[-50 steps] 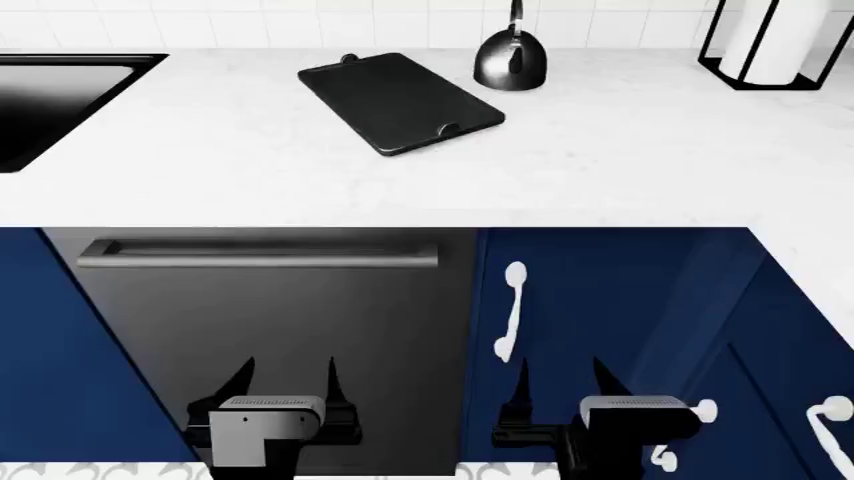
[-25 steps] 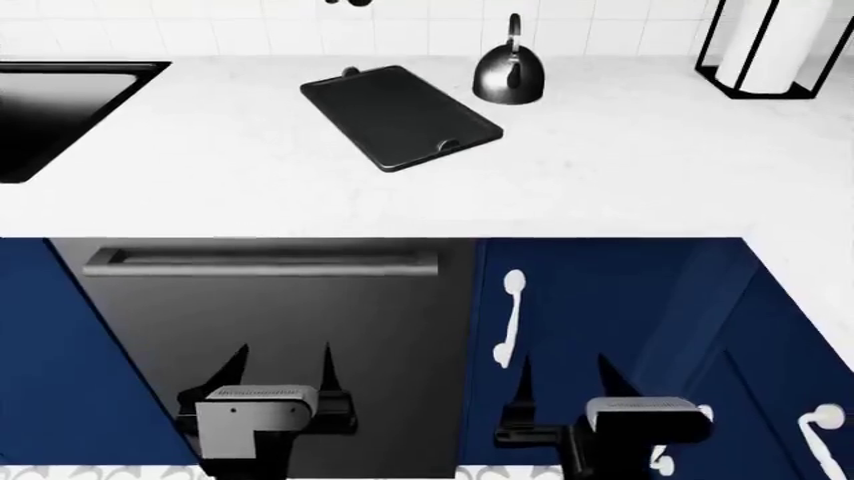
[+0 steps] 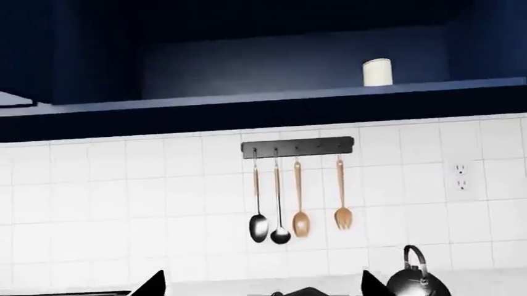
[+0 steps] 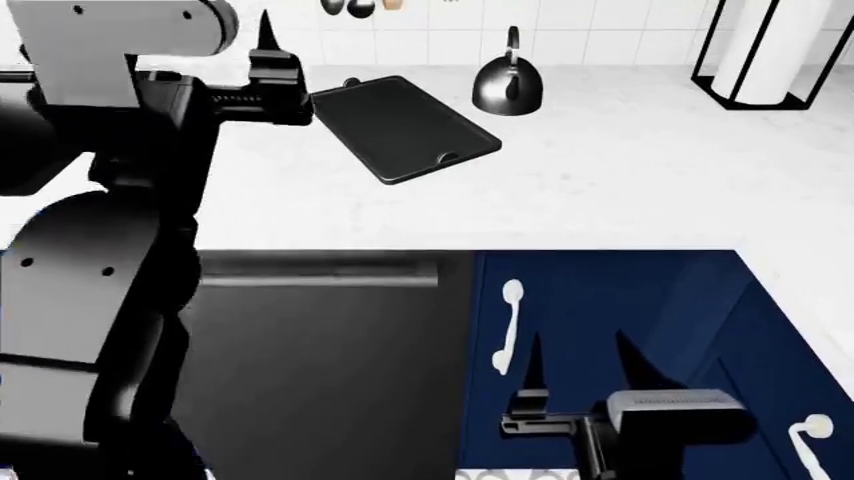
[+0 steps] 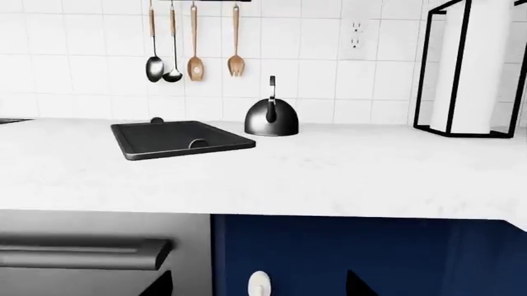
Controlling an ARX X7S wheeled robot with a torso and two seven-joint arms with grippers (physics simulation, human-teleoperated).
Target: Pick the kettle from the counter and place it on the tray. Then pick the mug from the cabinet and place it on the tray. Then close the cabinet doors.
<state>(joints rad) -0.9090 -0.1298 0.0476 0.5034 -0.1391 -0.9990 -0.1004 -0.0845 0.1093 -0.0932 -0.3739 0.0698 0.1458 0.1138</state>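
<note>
Squat, shiny dark chrome kettle with a thin black arched handle stood upright on the white marble-look counter, close to the white tiled wall and just beside the far corner of the flat matte black rectangular tray, which lay bare. A small cream-white cylindrical mug sat on the shelf of the open dark blue upper cabinet, above a rack of hanging utensils. The left gripper was raised over the counter beside the tray, fingers spread and holding nothing. The right gripper hung low before the blue base cabinet door, also spread wide and empty.
</note>
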